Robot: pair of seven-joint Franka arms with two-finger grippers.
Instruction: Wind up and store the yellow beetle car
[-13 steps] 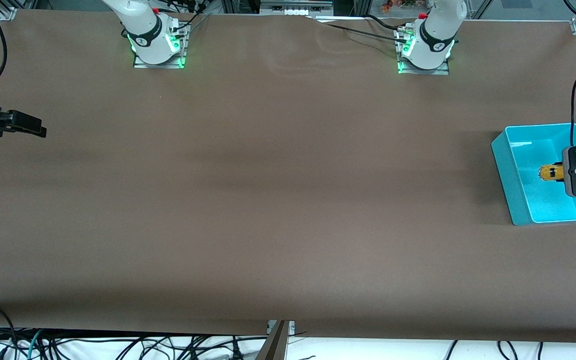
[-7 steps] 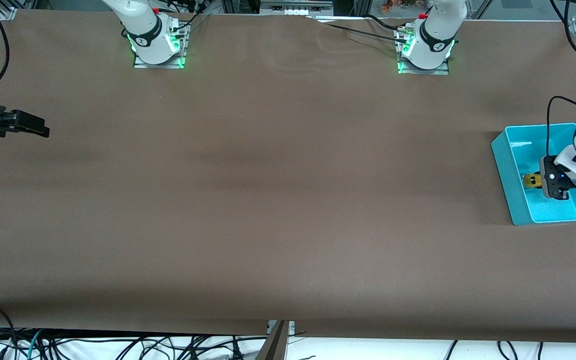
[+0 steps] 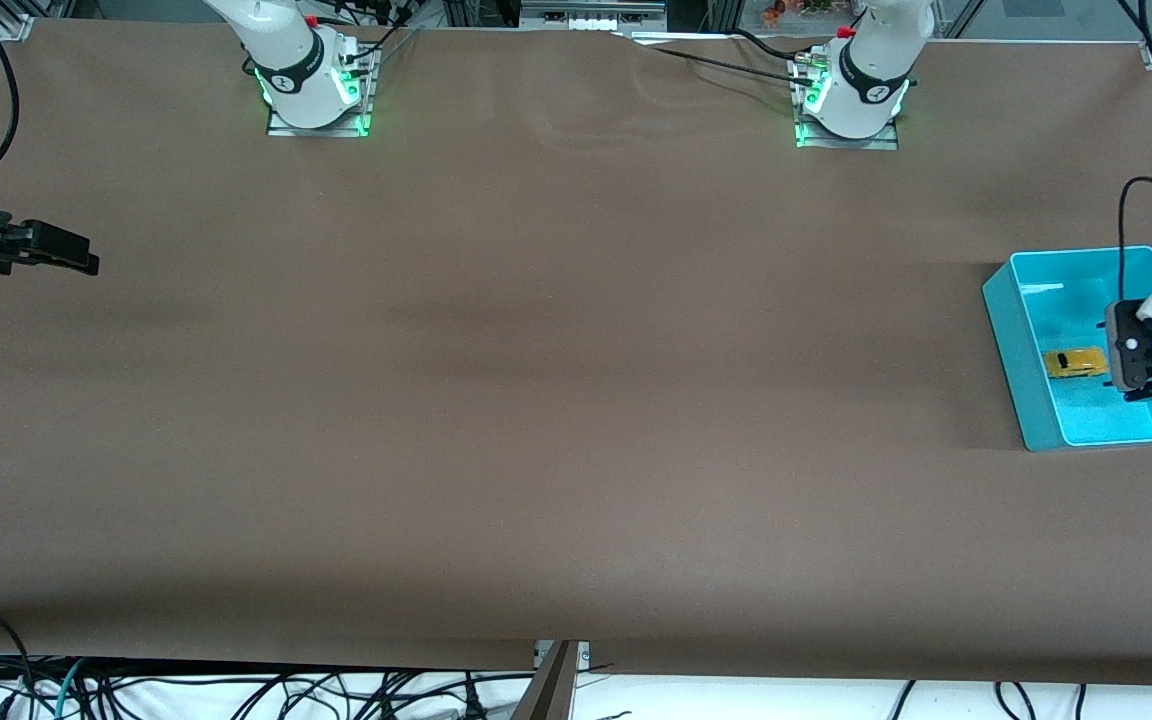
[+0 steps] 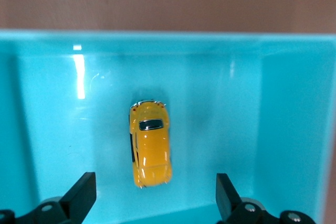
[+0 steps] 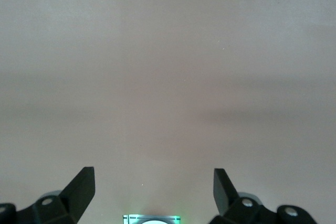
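Teal plastic bin point(image 3: 1021, 345) sits on the brown table point(image 3: 576, 400) at the left arm's end, and the yellow beetle car point(image 3: 1075, 363) lies inside it on the bin floor, resting on its wheels with its roof up. In the left wrist view the yellow beetle car point(image 4: 150, 149) shows from above, its dark window visible on the roof line, lying free on the floor of the teal plastic bin point(image 4: 283, 103) with no finger touching it.

Over the bin hangs the left hand point(image 3: 1148, 390), just beside the car and toward the edge of the table at the left arm's end. It is released: in the left wrist view the left hand point(image 4: 156, 203) has its two dark fingertips point(image 4: 84, 195) spread wide, and the car lies between them but apart from both, lower down on the bin floor.

At the right arm's end of the table, the right hand point(image 3: 61, 250) waits above the bare brown surface, reaching in from the table's edge. It too is released, grasping nothing: in the right wrist view the right hand point(image 5: 154, 192) has its fingertips point(image 5: 83, 187) set wide apart with only the brown table point(image 5: 168, 77) below them. Both arm bases stand along the table edge farthest from the front camera, lit green.
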